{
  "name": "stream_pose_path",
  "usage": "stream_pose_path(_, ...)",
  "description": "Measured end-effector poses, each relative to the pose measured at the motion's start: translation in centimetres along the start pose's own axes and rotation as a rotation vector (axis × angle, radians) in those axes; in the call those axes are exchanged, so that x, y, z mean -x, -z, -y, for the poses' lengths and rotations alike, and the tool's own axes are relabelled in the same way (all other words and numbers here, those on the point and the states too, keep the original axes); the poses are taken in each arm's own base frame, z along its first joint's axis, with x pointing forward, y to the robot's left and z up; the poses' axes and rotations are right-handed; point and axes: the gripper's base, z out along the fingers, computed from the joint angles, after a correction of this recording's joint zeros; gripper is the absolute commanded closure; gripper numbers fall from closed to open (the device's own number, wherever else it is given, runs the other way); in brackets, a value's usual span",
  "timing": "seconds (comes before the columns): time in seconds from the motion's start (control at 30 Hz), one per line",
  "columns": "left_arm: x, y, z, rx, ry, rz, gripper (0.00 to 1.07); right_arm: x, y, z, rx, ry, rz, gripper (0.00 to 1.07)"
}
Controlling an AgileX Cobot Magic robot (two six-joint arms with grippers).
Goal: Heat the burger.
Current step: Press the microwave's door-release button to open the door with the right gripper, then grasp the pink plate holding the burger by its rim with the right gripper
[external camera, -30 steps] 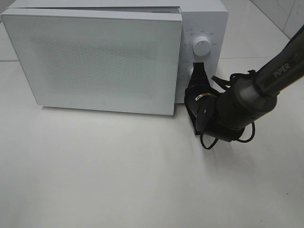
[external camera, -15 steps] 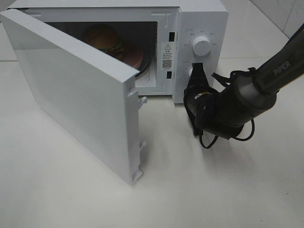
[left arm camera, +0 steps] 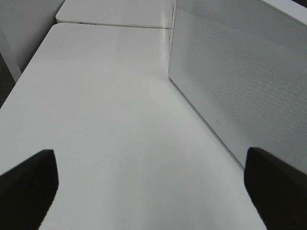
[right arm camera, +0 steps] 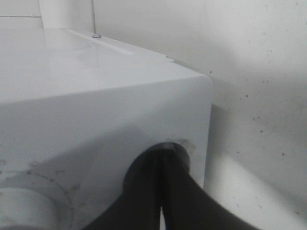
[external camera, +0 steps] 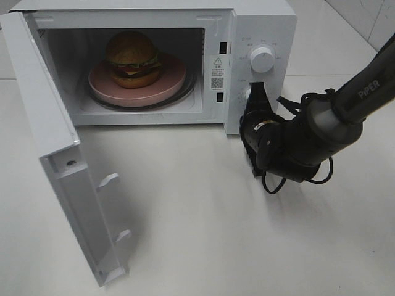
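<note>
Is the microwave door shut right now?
No, the door stands wide open, with the burger on the pink plate visible inside.

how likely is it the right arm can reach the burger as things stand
Probably yes: the microwave door hangs wide open, leaving the burger on its pink plate unblocked. The right gripper sits shut at the control panel, just beside the opening.

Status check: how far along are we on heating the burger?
Done: the burger sits on the plate inside the microwave. In hand: the door hangs wide open, and the shut right end effector touches the button under the dial. The open left end effector hovers beside the door, empty. Whether heating has run I cannot tell; if not, shutting the door and turning the dial remain.
</note>
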Motion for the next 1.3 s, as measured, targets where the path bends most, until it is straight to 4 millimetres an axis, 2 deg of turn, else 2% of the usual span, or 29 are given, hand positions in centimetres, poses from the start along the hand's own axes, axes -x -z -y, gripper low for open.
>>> stream_pose_path(0.3, 0.0, 0.0, 0.0, 0.000, 0.000, 0.000, 0.09, 0.7, 0.9, -0.5, -0.006, 0.036, -0.039, 1.07)
stream_pose_path(0.57, 0.0, 0.0, 0.0, 0.000, 0.000, 0.000, 0.09, 1.3, 2.5, -1.0, -0.022, 0.083, -0.093, 1.07)
stream_pose_path(0.7, 0.0, 0.0, 0.0, 0.000, 0.000, 0.000, 0.09, 1.5, 3.3, -1.0, -0.038, 0.141, -0.131, 1.07)
stream_pose_path(0.87, 0.0, 0.0, 0.0, 0.000, 0.000, 0.000, 0.09, 1.6, 4.6, 0.2, -0.111, 0.239, -0.207, 1.07)
stream_pose_path(1.2, 0.0, 0.0, 0.0, 0.000, 0.000, 0.000, 0.09, 1.9, 6.5, 0.0, -0.114, 0.346, -0.279, 1.07)
stream_pose_path(1.3, 0.0, 0.0, 0.0, 0.000, 0.000, 0.000, 0.09, 1.7, 7.5, -0.6, -0.117, 0.436, -0.334, 1.07)
